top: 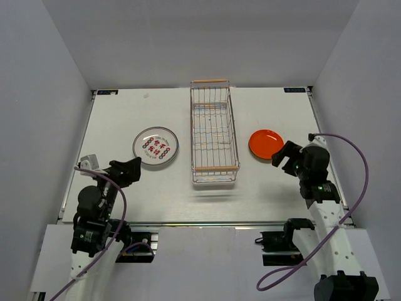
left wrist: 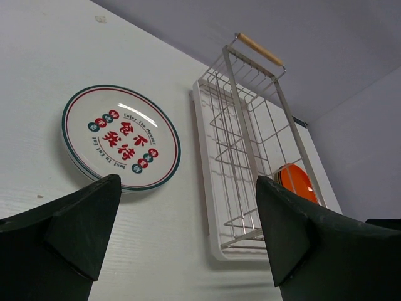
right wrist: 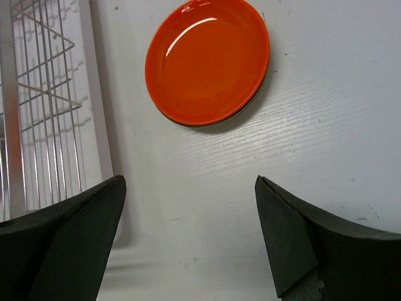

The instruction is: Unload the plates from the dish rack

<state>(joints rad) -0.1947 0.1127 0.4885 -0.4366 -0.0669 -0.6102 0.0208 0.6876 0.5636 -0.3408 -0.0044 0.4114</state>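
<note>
Gaping, left tool (top: 133,170) and right tool (top: 282,157) hold nothing; orange plate lies right of dish rack (left wrist: 246,135).

The dish rack (top: 214,135) sits on a tray (left wrist: 202,163) in the middle of the counter (top: 263,188), its long side running from near to far. One plate (top: 155,146) lies flat on the counter to the rack's left and another plate (top: 265,143) to its right, each near the rack but apart from it. The left fingers (left wrist: 75,232) hang over the counter nearer than the first plate and to its left, and the right fingers (right wrist: 69,238) are just to the right of the other.
</note>
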